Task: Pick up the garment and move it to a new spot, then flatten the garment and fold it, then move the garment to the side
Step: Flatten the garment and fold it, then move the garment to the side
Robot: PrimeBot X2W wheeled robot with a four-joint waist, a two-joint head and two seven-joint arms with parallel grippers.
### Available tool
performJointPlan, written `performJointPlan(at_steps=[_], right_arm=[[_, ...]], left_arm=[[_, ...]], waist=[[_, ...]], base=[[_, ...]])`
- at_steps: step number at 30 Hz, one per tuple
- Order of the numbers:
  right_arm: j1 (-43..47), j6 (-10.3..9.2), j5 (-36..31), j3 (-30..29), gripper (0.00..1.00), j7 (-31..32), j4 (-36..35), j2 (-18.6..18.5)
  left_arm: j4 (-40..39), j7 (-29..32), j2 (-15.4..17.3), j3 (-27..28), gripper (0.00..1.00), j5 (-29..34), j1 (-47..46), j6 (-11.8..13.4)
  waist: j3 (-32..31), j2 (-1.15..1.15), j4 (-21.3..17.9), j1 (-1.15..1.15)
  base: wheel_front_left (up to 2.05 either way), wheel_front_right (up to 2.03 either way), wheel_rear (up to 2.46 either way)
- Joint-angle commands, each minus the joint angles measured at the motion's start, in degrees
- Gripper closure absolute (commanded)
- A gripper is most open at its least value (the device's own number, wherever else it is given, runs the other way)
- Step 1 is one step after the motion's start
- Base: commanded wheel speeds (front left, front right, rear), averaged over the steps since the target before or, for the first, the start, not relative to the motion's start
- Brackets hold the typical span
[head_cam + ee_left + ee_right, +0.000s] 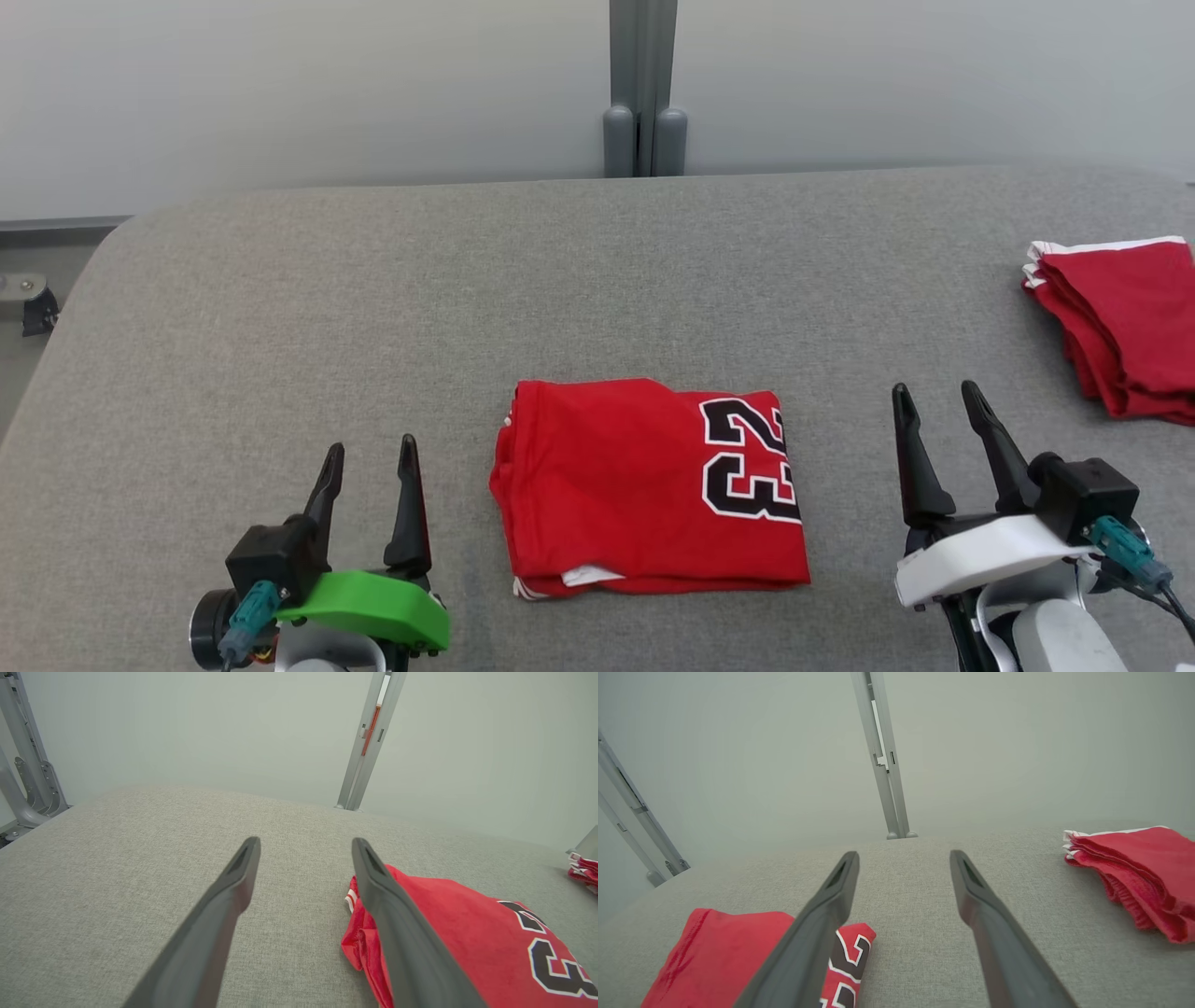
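Folded red garment [644, 485] numbered 23 lying flat mid-front on the grey table [467, 280], left gripper [369, 457] just left of it, fingers parted, holding nothing, right gripper [934, 401] right of it, likewise parted and empty, stack of red clothes [1120, 317] far right

Grey fabric-covered table [373, 299], rounded far corners. Stack of folded red cloth [1134, 317], white trim, at its right edge. Grey upright post [643, 84] behind the far edge, centre. Pale wall [280, 84] beyond. Small metal bracket [28, 301] far left, off the table.
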Motion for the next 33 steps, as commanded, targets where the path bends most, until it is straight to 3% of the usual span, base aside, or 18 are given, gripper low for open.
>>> performJointPlan(at_steps=[1,28,33], right_arm=[[1.4,0.02,-0.35,-0.15,0.0,-0.05,-0.74,0.09],[2.81,0.01,0.05,-0.28,0.0,0.57,-1.08,0.22],[0.83,0.02,-1.87,-0.63,0.0,6.82,-0.8,0.15]], left_arm=[[0.18,-0.14,-0.34,0.67,0.0,0.75,1.06,-0.52],[3.1,-0.16,-3.05,3.98,0.0,5.66,2.94,-4.0],[3.12,-0.16,-3.4,3.94,0.0,6.11,2.41,-4.4]], waist=[[-0.89,0.0,-0.85,0.0],[-1.52,0.0,-0.65,0.0],[-0.78,0.0,0.11,0.0]], base=[[0.0,0.0,0.0],[0.0,0.0,0.0],[0.0,0.0,0.0]])
